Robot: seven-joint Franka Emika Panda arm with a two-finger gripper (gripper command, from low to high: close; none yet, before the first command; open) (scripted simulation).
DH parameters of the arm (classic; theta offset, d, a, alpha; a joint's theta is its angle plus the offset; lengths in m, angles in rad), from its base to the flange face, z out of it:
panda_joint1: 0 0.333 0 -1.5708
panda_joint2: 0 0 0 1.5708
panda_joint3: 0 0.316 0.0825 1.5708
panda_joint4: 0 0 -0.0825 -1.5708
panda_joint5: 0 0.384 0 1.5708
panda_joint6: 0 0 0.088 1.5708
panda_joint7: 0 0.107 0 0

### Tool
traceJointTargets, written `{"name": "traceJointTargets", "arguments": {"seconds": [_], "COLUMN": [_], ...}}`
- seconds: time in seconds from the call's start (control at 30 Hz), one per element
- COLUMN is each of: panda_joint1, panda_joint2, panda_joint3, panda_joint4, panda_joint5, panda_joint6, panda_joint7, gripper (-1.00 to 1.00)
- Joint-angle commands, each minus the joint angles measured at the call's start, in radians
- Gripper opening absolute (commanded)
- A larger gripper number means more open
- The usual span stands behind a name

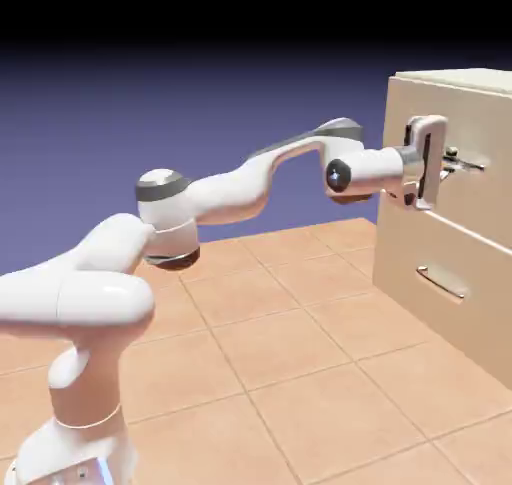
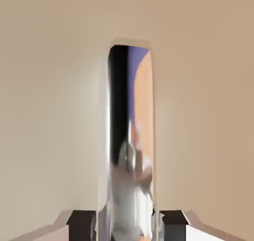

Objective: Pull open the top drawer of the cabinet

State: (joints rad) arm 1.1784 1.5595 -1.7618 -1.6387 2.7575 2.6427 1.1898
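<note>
The cabinet (image 1: 440,213) is getting cropped at the right edge, the arm's base (image 1: 70,453) is running off lower left, and the handle (image 2: 130,135) is smearing blurry toward the bottom.

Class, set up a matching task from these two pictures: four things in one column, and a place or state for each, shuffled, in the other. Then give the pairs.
Things
1. gripper
2. top drawer
3. lower drawer handle
4. floor

Descriptions
A. terracotta tiles
B. untouched, below the hand
C. shut on a thin bar handle
D. pale panel filling the hand view

Pairs: 1-C, 2-D, 3-B, 4-A
</note>
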Motion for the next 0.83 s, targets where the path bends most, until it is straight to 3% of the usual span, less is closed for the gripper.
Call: {"name": "traceJointTargets", "arguments": {"seconds": [0.0, 0.67, 0.7, 0.8], "panda_joint1": [0.024, 0.589, 0.589, 0.661], "panda_joint2": [0.002, 0.042, 0.042, 0.049], "panda_joint3": [-0.002, -0.067, -0.067, -0.079], "panda_joint4": [-0.036, -0.754, -0.754, -0.824], "panda_joint5": [0.002, -0.044, -0.044, -0.063], "panda_joint6": [-0.012, -0.166, -0.166, -0.164], "panda_joint7": [-0.006, -0.081, -0.081, -0.081], "gripper": [-1.0, -1.0, 1.0, 1.0]}}
